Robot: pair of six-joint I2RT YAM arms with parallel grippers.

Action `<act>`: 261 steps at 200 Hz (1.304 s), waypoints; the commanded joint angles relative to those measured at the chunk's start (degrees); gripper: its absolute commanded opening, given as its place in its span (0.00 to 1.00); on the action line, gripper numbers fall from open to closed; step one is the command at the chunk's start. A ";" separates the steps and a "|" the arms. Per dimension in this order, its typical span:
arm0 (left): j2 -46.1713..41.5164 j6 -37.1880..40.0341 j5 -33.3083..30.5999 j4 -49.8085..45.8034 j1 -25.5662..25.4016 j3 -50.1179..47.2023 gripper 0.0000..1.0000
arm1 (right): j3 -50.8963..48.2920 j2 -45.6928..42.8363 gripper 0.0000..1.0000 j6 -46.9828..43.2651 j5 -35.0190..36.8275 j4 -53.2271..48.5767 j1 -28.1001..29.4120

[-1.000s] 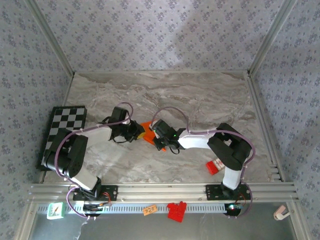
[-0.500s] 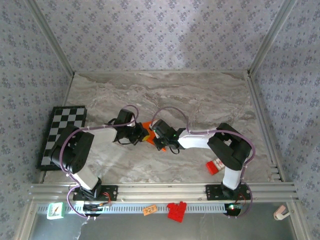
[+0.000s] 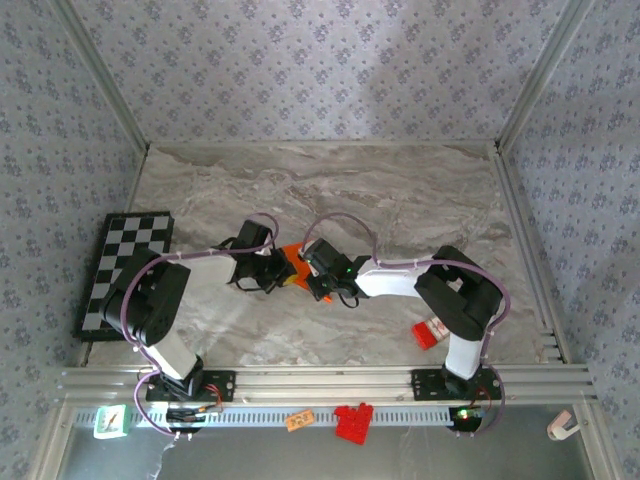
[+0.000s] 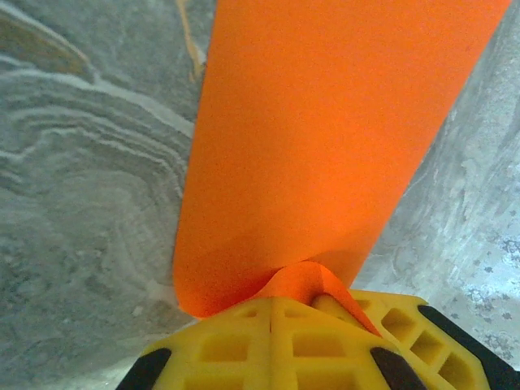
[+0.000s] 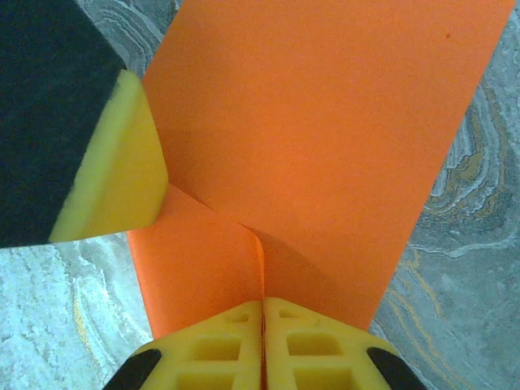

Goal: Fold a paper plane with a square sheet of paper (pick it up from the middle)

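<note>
Orange sheet of paper (image 3: 293, 252) located mid-surface (image 3: 420, 200), between both arms. Left claw (image 4: 272, 307) clenched on a bunched edge of it. Right claw (image 5: 262, 307) clenched on a raised fold of it.

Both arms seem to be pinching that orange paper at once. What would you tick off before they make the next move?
1. Left gripper shut on the paper: ok.
2. Right gripper shut on the paper: ok.
3. Paper free of tears near the pinches: ok in both wrist views.
4. Creases and edges lined up: cannot tell, the arms cover most of the paper from above.
5. Small box and checkerboard apart from the paper: ok.
</note>
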 commanded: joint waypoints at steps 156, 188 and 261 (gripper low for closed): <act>1.97 -0.23 -4.70 -6.20 -0.52 -1.67 0.02 | 3.35 1.25 0.12 1.53 0.00 -4.58 0.28; 2.68 0.48 -6.03 -8.27 -0.53 -1.91 0.02 | 5.95 -2.43 0.19 2.74 0.61 -7.27 0.09; 3.41 1.00 -7.05 -8.83 -0.53 -2.23 0.00 | 3.08 -13.18 0.45 11.01 -6.48 -12.74 -3.93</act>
